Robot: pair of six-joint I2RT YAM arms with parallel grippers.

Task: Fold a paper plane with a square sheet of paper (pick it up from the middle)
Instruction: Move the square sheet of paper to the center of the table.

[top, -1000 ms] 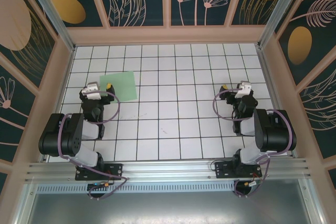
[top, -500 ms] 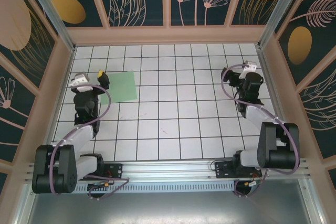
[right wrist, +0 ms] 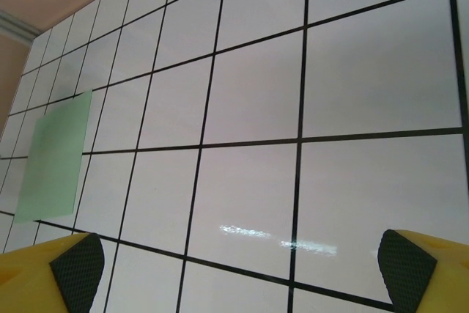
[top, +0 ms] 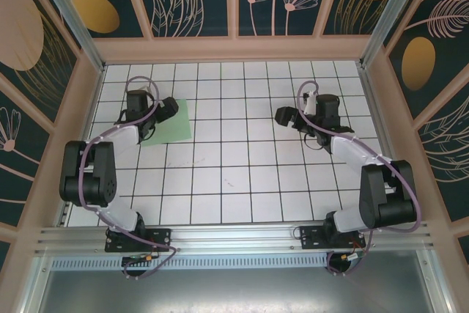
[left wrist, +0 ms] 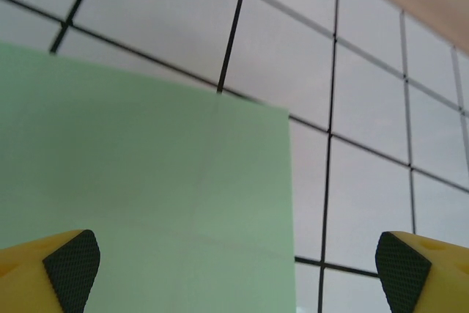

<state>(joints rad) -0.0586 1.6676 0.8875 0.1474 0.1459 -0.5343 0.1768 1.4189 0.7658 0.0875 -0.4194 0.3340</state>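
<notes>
The left jaws and the right jaws both stand spread wide, grasping nothing. On the white gridded surface [top: 234,174], the left arm [top: 117,137] reaches to ten o'clock and the right arm [top: 352,148] to two o'clock. The square sheet of paper [top: 176,122] lies flat at ten o'clock, one left pad [left wrist: 69,269] over it, the other over bare tile.

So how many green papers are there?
1. The paper lies flat on the far-left part of the table, partly under the left hand.
</notes>
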